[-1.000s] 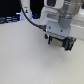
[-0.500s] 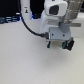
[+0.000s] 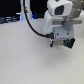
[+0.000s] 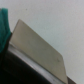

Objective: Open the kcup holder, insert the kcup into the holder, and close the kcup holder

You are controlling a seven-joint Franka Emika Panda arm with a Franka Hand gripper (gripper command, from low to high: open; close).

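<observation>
Risen off the table [image 3: 25,60], claw [image 3: 60,44] blurred, grip unclear.

Pale grey-white tabletop [image 3: 25,60] under even light, dark cluttered strip [image 3: 12,20] along its far edge

Both views are small, soft and low in detail. The exterior view is evenly bright, its pale bench [image 3: 30,60] nearly washed out, with a faint shadow beneath the arm [image 3: 60,20]. The wrist view is heavily blurred, edges smeared, and dark in one corner.
</observation>
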